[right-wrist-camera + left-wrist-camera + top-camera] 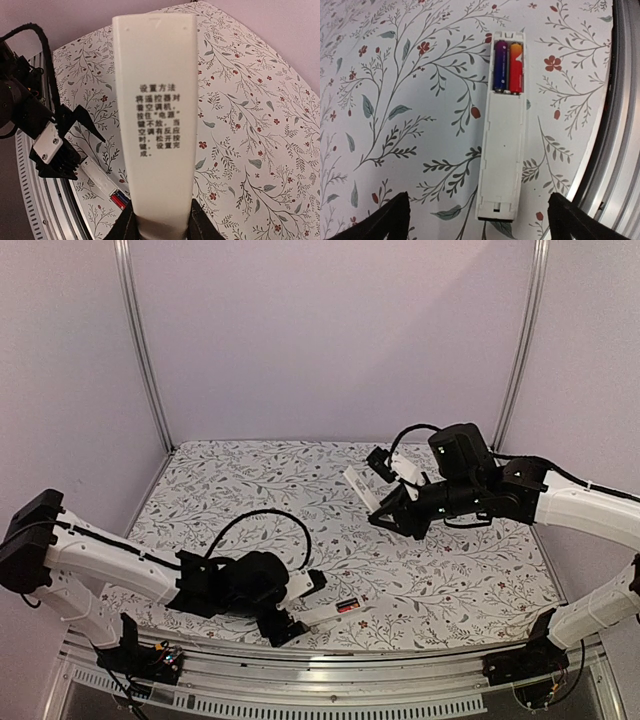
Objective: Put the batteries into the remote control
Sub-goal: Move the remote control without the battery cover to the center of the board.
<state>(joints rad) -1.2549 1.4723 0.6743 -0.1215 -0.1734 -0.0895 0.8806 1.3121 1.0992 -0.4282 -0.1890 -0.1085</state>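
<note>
Batteries (508, 67) in remote control (502, 150) — contacts hidden, probably seated.

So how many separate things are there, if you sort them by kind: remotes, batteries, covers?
Remote control: 1
Batteries: 2, dark battery and red battery, both seated in it
Cover plate: 1, held in the right gripper
Total: 4
</note>
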